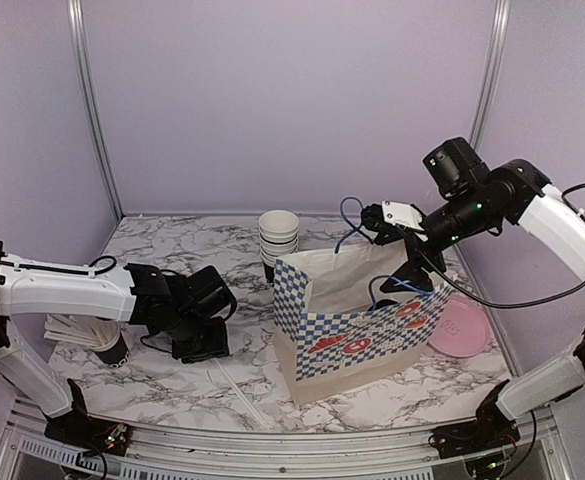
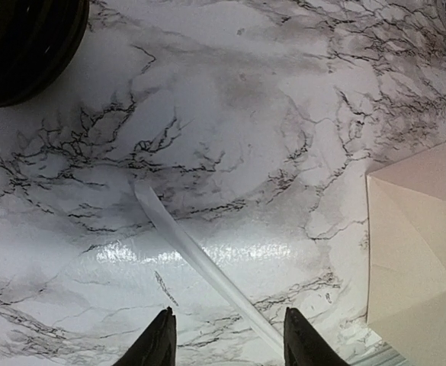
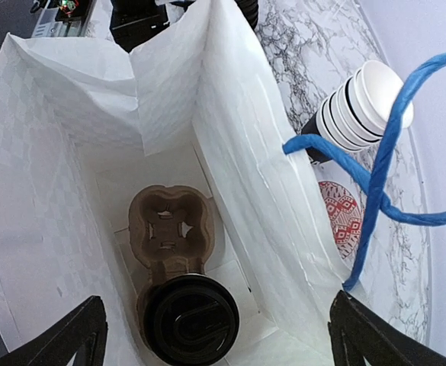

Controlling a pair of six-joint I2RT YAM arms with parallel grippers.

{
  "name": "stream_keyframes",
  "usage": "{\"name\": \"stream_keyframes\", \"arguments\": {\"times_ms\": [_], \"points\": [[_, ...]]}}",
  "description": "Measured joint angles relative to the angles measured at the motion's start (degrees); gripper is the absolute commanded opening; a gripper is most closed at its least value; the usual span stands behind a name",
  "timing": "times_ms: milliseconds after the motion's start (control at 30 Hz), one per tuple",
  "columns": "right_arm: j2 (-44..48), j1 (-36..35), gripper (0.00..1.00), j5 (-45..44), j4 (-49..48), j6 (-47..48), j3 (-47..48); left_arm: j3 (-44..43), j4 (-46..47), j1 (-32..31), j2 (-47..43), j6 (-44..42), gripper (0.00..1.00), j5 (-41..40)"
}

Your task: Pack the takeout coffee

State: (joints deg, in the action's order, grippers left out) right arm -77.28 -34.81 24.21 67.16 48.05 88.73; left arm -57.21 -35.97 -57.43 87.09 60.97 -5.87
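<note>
The takeout coffee (image 3: 190, 318), a black cup with a black lid, stands in the near slot of a brown cardboard carrier (image 3: 169, 221) at the bottom of the open paper bag (image 3: 238, 152). The carrier's far slot is empty. My right gripper (image 3: 219, 343) is open and empty, held above the bag's mouth over the cup; in the top view it (image 1: 414, 278) hovers at the right end of the blue-checked bag (image 1: 357, 330). My left gripper (image 2: 229, 343) is open and empty, low over the marble table, left of the bag (image 1: 200, 345).
A wrapped white straw (image 2: 200, 263) lies on the table between my left fingers. A stack of white-rimmed cups (image 1: 278, 238) stands behind the bag. The bag's blue handles (image 3: 379, 160) stick up. A pink plate (image 1: 459, 325) lies to the right. White straws in a cup and a black stack (image 2: 28, 46) are at the left.
</note>
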Motion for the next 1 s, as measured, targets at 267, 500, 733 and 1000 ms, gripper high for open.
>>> {"name": "stream_keyframes", "arguments": {"times_ms": [267, 500, 733, 1000], "points": [[0.0, -0.4, 0.98, 2.3, 1.6, 0.2, 0.3, 4.2, 7.1, 0.1, 4.7, 7.8, 0.43, 0.8], [0.0, -1.4, 0.98, 2.7, 3.0, 0.3, 1.2, 3.6, 9.4, 1.3, 8.9, 8.4, 0.19, 2.1], [-0.5, -1.8, 0.98, 2.9, 4.0, 0.5, 5.1, 2.1, 10.0, 2.7, 10.5, 6.1, 0.0, 2.4], [-4.5, -1.9, 0.99, 5.6, 8.8, 3.1, 18.4, -7.6, 7.0, 4.1, 12.6, -2.0, 0.0, 1.7]]}}
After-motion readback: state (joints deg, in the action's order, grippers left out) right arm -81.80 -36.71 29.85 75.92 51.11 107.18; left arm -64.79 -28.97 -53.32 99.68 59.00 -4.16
